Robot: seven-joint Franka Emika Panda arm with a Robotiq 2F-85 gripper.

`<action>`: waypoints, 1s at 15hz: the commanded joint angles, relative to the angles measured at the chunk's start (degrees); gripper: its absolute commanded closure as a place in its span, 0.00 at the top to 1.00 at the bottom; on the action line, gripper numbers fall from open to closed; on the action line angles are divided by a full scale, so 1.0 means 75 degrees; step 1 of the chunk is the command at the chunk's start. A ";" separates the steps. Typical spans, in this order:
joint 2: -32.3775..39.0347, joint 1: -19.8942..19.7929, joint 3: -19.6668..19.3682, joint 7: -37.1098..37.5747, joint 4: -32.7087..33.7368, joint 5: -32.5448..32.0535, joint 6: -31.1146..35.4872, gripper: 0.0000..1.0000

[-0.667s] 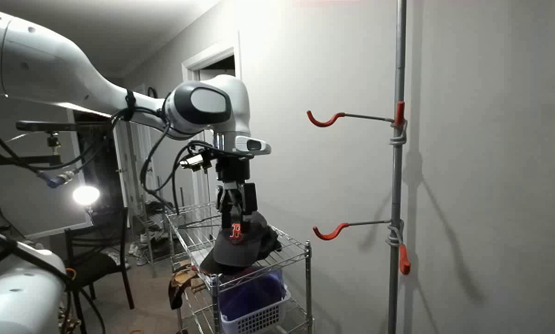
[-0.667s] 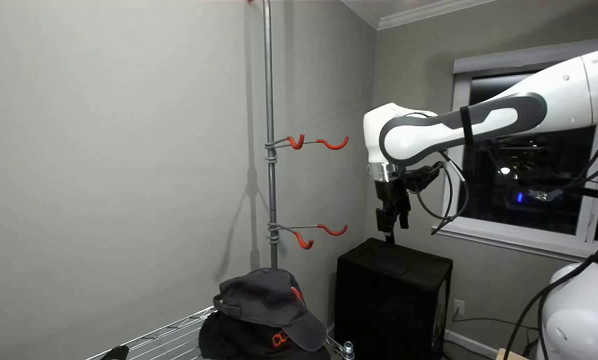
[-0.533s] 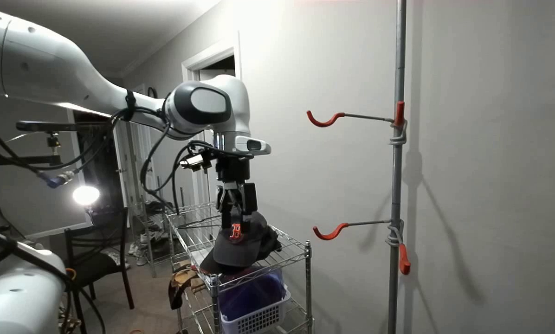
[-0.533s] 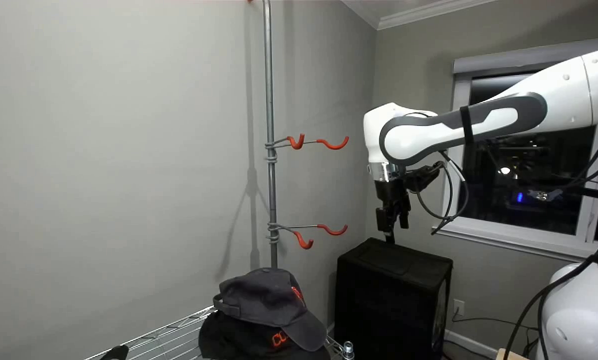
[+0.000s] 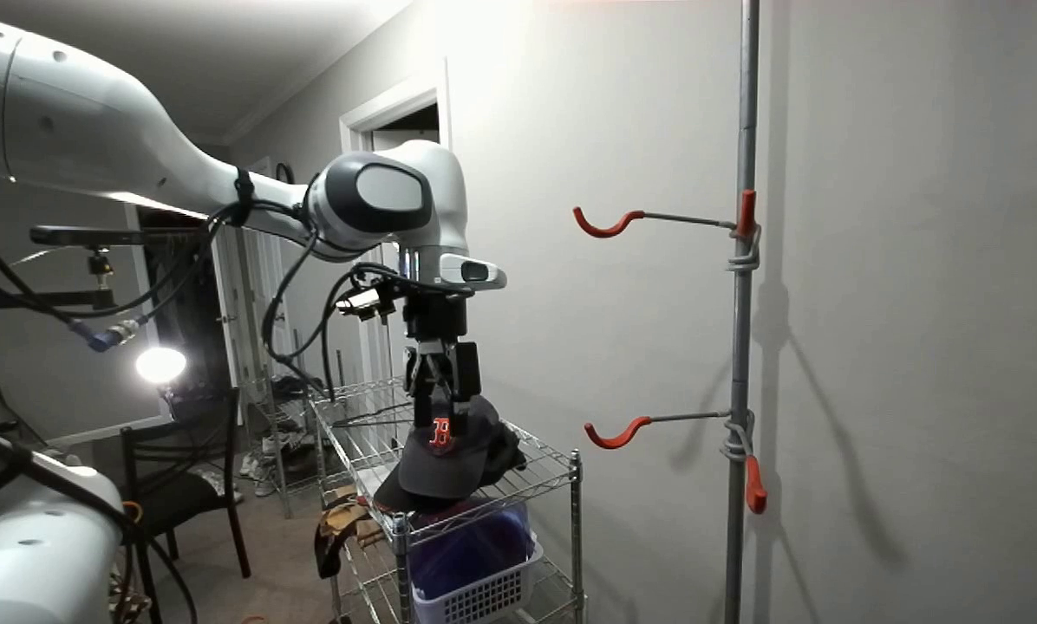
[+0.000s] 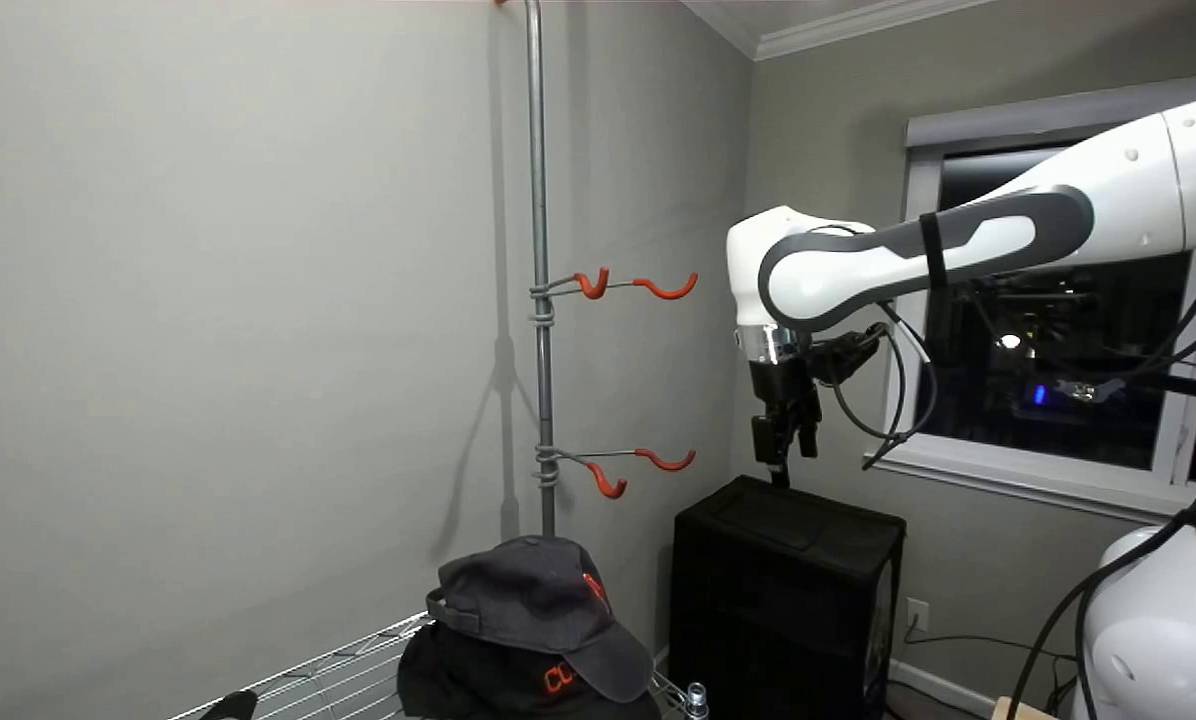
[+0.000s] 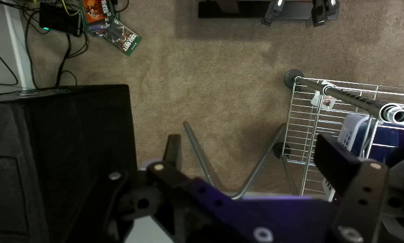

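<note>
Unmoved end effector (image 5: 441, 414) and white basket (image 5: 482, 598) with something blue (image 5: 462, 555) inside.

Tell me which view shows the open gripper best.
The wrist view: the gripper spans its lower part up close, jaws wide apart with carpet between them. Both exterior views show it smaller, pointing down; in an exterior view its fingertips partly hide a gray baseball cap.

“B” on cap (image 5: 442, 471), apparently “CALL OF DUTY” on case (image 7: 122, 36)

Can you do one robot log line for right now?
end effector: open, holding nothing | black cap: on wire shelf, under grey cap
</note>
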 commanded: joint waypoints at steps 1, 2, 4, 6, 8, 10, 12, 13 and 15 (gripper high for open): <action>0.0076 0.0181 -0.0030 0.0099 0.0087 -0.0052 0.0103 1.00; 0.0214 0.0303 0.0127 0.0159 0.0259 -0.0035 0.0250 1.00; 0.0479 0.0680 0.0474 0.0114 0.0587 -0.0025 0.0586 1.00; 0.0805 0.1064 0.0860 0.0082 0.1000 -0.0101 0.1001 1.00; 0.1285 0.1312 0.1255 0.0143 0.1485 -0.0302 0.1439 1.00; 0.1824 0.1479 0.1585 0.0220 0.1965 -0.0515 0.1763 1.00; 0.2439 0.1605 0.1796 0.0189 0.2454 -0.0748 0.1988 1.00; 0.2720 0.1656 0.1846 0.0187 0.2663 -0.0825 0.2102 1.00; 0.3300 0.1803 0.1816 0.0013 0.3025 -0.0652 0.2438 1.00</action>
